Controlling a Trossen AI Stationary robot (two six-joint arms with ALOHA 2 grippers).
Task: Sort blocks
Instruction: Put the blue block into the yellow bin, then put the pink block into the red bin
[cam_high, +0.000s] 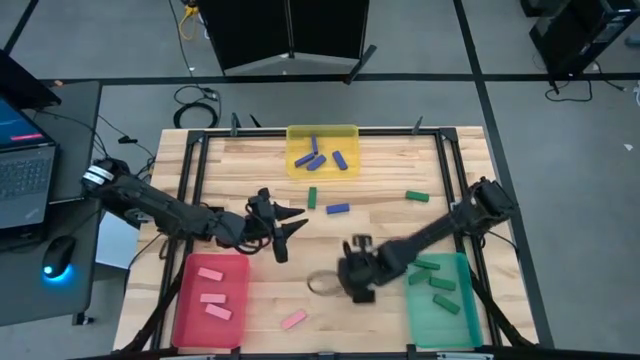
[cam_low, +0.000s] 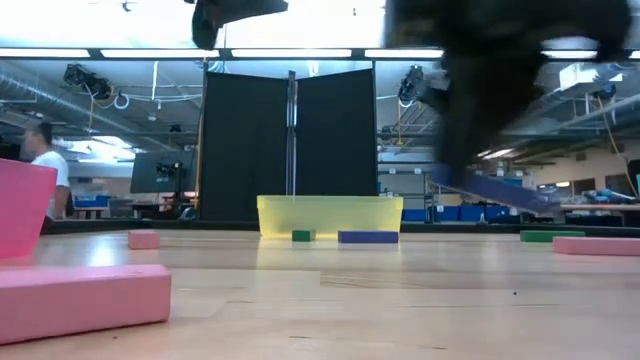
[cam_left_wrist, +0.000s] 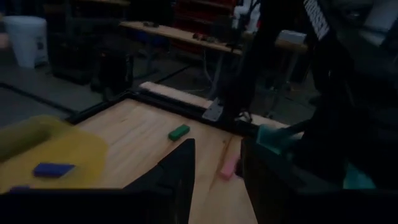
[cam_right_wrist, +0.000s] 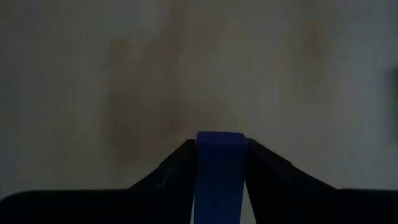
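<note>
Distance to the yellow tray is governing the coming move: it is lying across the bench, up and left of the right hand in the high view. The right hand is gripping a dark blue block, long axis running out between its fingers. The left hand is waiting mid-bench, part-open, gripping nothing.
</note>
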